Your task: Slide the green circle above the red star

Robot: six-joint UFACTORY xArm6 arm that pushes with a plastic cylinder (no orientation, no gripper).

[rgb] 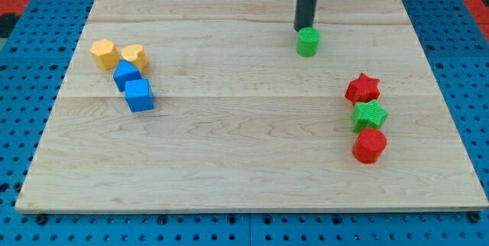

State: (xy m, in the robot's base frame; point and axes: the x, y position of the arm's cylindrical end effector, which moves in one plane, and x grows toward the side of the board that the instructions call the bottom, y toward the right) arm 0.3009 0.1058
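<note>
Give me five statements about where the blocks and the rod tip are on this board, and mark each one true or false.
1. My tip sits at the upper-left edge of the green circle. True.
2. The green circle lies to the view's right of the red star. False: it lies up and to the view's left of it.
3. The green star sits between the red star and the red circle. True.
4. The two blue cubes are at the view's right. False: they are at the view's left, just below the yellow blocks.
5. The red star is the lowest block in its column. False: it is the top one.
</note>
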